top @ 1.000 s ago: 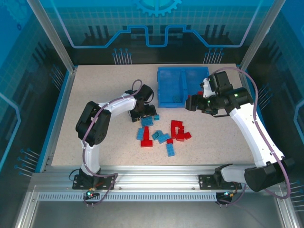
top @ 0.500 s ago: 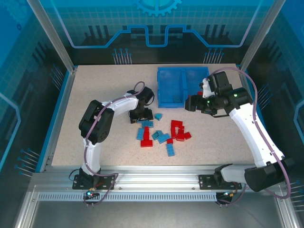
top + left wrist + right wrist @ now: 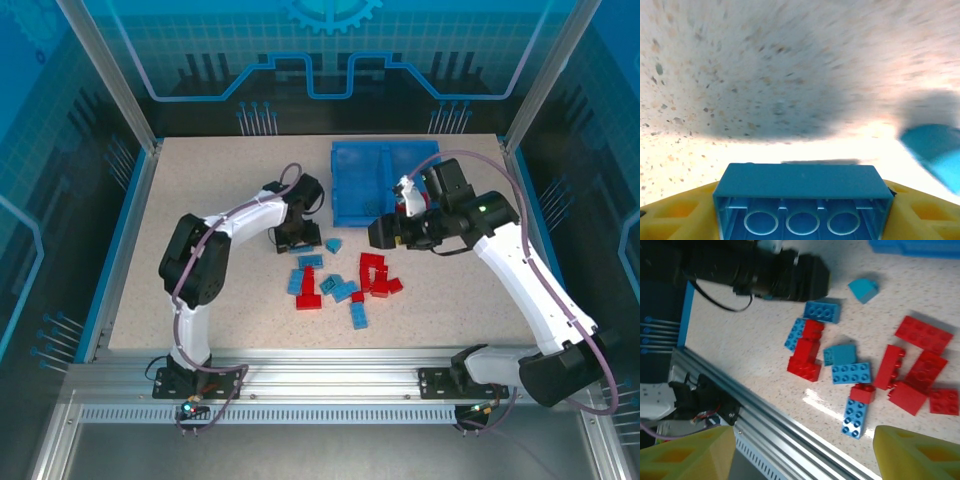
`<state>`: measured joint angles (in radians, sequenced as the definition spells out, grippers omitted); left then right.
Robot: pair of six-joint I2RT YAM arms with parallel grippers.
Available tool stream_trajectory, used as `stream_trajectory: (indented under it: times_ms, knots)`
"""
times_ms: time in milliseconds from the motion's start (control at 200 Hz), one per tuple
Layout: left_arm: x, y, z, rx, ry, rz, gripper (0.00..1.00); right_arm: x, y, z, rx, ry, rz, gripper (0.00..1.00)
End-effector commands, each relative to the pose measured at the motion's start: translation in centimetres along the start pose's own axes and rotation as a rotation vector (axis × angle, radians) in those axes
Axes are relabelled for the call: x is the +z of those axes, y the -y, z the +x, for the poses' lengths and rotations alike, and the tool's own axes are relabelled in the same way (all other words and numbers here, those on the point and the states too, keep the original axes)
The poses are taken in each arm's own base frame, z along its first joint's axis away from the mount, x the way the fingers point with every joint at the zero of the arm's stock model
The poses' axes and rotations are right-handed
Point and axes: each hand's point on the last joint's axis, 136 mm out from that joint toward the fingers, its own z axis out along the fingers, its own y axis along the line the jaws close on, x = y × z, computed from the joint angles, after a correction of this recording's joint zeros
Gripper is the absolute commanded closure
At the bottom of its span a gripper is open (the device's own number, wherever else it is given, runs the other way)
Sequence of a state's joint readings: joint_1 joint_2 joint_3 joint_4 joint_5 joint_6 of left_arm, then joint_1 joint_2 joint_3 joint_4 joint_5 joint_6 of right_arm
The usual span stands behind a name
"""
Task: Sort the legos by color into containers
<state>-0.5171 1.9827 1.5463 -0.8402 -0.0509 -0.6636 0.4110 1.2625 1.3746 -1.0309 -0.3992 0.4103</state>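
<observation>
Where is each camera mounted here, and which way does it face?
Top external: above and behind the bases, looking down on the table; left arm and right arm show.
Left wrist: low, facing down at the tabletop; the left gripper's yellow fingers flank a blue brick.
Right wrist: raised, looking down on the loose bricks; the right gripper's yellow fingertips at the bottom corners.
Shared: top and right wrist both show the loose bricks.

A robot lab cell: aluminium frame [image 3: 330, 365], blue printed panels [image 3: 330, 60], speckled table [image 3: 200, 200].
</observation>
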Motion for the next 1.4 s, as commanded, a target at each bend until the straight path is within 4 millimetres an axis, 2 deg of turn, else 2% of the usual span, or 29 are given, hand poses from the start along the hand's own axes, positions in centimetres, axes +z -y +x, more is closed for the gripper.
stream_trajectory:
  times_ms: [0, 100, 190, 435, 565, 685, 875, 1025, 1176, 1396]
  knots:
    - [-7.5, 6.1, -1.8, 0.051, 0.129, 0.199, 0.53, -0.5, -0.9, -0.1, -0.025, 0.035, -0.023, 0.25]
    - [-10.0, 9.8, -3.3, 0.106, 0.199, 0.259, 0.53, -1.0, 0.3, -0.8, 0.009, 0.093, 0.044, 0.24]
    - [-10.7, 12.7, -4.8, 0.149, 0.253, 0.286, 0.53, -1.2, 0.8, -1.0, 0.026, 0.112, 0.068, 0.24]
    - [-8.1, 16.1, -8.3, 0.228, 0.285, 0.234, 0.55, -1.8, 1.7, -0.4, 0.049, 0.118, 0.112, 0.24]
    - [-6.4, 16.4, -9.1, 0.263, 0.277, 0.190, 0.53, -2.3, 2.2, 0.1, 0.056, 0.132, 0.133, 0.24]
    - [-5.8, 16.9, -9.5, 0.279, 0.287, 0.194, 0.50, -2.5, 2.6, 0.5, 0.066, 0.137, 0.141, 0.24]
    - [-4.0, 15.8, -9.6, 0.282, 0.259, 0.166, 0.44, -2.6, 2.8, 0.6, 0.072, 0.138, 0.147, 0.24]
    - [-3.6, 15.7, -9.5, 0.293, 0.249, 0.161, 0.31, -2.4, 2.9, 0.5, 0.076, 0.135, 0.146, 0.24]
    - [-4.0, 16.0, -9.4, 0.290, 0.250, 0.183, 0.26, -2.1, 2.9, 0.1, 0.077, 0.130, 0.148, 0.24]
    - [-6.5, 16.5, -9.9, 0.299, 0.298, 0.218, 0.17, -1.6, 3.4, 0.2, 0.089, 0.121, 0.156, 0.24]
